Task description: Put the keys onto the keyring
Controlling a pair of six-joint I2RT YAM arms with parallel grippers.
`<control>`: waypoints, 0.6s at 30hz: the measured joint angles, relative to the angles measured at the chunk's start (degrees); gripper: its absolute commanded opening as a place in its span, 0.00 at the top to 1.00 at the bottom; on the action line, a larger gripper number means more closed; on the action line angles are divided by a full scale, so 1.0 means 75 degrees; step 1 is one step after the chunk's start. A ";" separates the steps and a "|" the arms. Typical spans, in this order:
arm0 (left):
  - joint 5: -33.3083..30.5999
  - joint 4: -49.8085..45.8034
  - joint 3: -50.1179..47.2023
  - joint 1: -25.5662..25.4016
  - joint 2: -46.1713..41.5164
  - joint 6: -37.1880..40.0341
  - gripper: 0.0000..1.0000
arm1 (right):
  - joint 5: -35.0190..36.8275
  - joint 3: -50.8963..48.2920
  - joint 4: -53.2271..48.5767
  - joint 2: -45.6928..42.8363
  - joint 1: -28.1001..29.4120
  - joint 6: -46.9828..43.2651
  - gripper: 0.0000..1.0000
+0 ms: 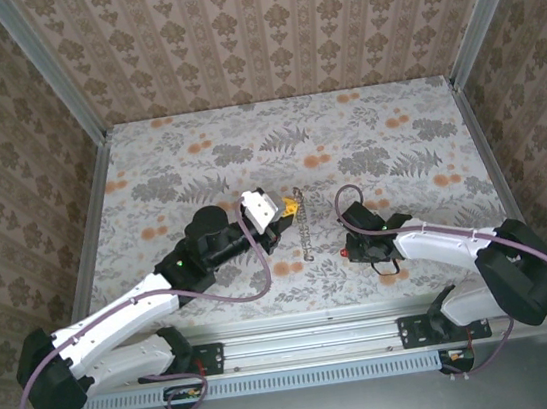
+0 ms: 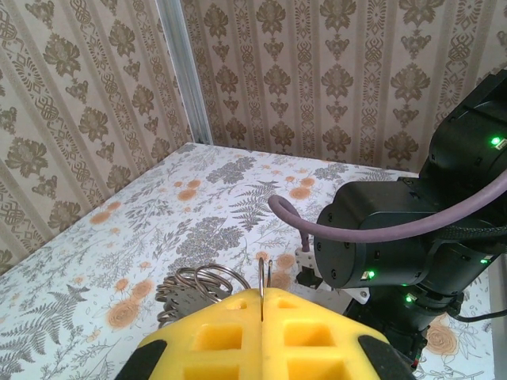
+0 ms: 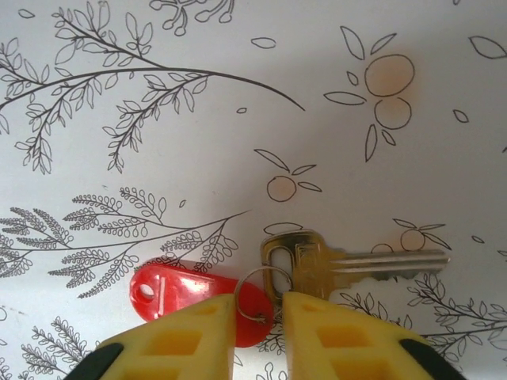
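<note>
My left claw — clamped on keyring, chain attached. My right claw — narrow gap over key and tag, flat on table; whether it grips, I cannot tell. Risk: pads skid off the flat key. Count: one key, tag, keyring, chain; two claws.

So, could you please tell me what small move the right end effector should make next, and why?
Probably close it on the small ring. The right end effector straddles that ring, which joins the red tag and the key lying flat on the table, and its jaws stand apart. The left end effector is shut on the keyring, apparently ready.
</note>
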 measured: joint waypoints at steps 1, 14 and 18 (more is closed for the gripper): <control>0.0000 0.0000 0.0000 0.0000 0.0000 -0.0012 1.00 | 0.0029 -0.0003 0.0000 -0.0026 0.0000 0.0003 0.83; 0.0003 0.0000 0.0000 0.0000 0.0000 -0.0026 1.00 | 0.0154 -0.0122 -0.0029 -0.0350 0.0000 -0.0032 0.70; 0.0003 0.0000 0.0000 0.0000 0.0000 -0.0073 1.00 | 0.0154 -0.0131 -0.0023 -0.0350 0.0000 -0.0012 0.67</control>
